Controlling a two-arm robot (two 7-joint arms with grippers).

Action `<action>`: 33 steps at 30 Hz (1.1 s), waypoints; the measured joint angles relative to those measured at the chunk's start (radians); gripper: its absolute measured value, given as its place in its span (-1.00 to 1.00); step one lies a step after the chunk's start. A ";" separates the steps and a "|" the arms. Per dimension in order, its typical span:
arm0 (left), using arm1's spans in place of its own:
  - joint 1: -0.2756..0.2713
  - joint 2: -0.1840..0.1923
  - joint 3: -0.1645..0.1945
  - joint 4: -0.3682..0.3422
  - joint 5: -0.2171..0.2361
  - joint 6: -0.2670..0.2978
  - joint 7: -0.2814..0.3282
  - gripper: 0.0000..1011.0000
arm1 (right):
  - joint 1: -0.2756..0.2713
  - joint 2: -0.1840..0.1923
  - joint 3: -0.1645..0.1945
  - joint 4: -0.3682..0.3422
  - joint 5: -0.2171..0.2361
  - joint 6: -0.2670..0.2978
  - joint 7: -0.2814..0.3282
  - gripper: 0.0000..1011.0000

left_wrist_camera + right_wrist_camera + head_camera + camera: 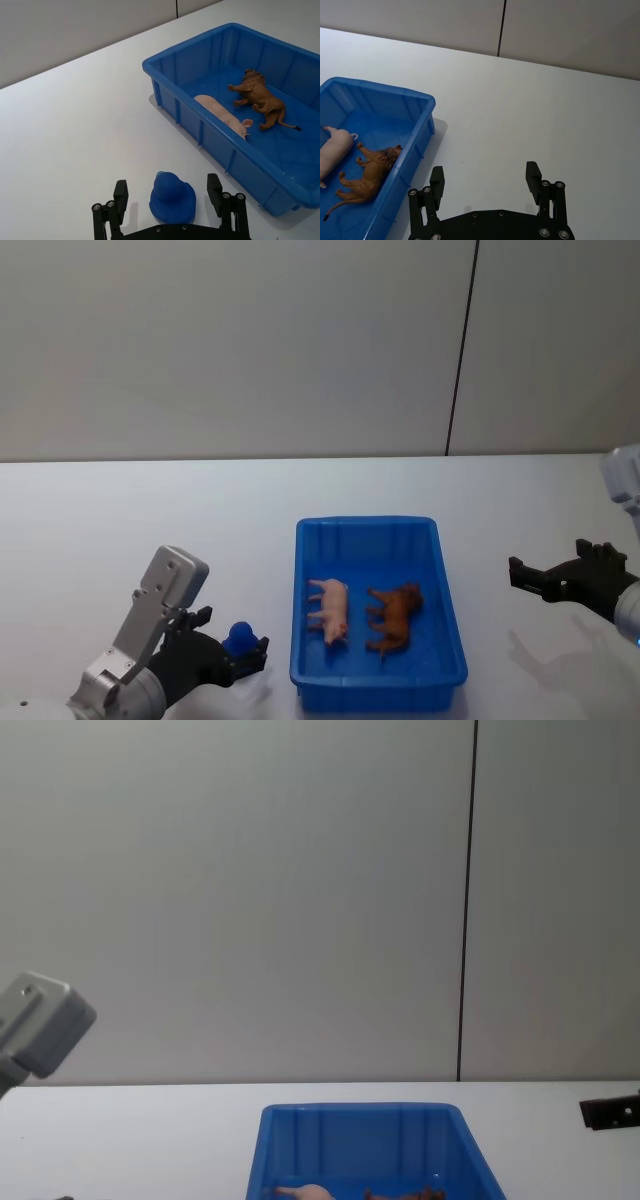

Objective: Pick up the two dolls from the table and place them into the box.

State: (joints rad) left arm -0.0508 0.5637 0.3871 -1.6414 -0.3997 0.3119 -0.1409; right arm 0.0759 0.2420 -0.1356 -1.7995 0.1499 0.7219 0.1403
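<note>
The blue box (366, 524) stands on the white table (150, 520) in front of me. Both dolls lie inside it side by side: the pale pink one (330, 608) on the left, the reddish-brown one (393, 618) on the right. They show again in the left wrist view, pink (222, 115) and brown (260, 97). My left gripper (233, 632) sits low at the box's left, open, its fingers (120, 195) standing apart on either side of a small blue toy (172, 197) on the table. My right gripper (520, 575) hovers open and empty to the right of the box.
The small blue toy (238, 638) rests just left of the box's near corner. In the right wrist view the box rim (380, 87) lies to one side, with bare tabletop (530, 115) beyond. A grey wall with a dark vertical seam (460, 350) stands behind the table.
</note>
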 joint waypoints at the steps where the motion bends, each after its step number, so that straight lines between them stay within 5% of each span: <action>1: -0.002 -0.002 0.000 0.004 0.002 -0.002 -0.003 0.98 | 0.000 0.000 0.000 0.000 0.000 0.000 0.000 0.98; 22: -0.054 -0.053 0.006 0.098 0.036 -0.025 -0.047 0.96 | 0.000 0.000 0.000 0.000 0.000 0.000 0.000 0.98; 33: -0.064 -0.061 0.006 0.114 0.041 -0.021 -0.052 0.44 | 0.000 0.000 0.000 0.000 0.000 0.000 0.000 0.98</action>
State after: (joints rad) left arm -0.1148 0.5022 0.3926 -1.5272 -0.3585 0.2912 -0.1934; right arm 0.0759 0.2420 -0.1356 -1.7995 0.1498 0.7219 0.1404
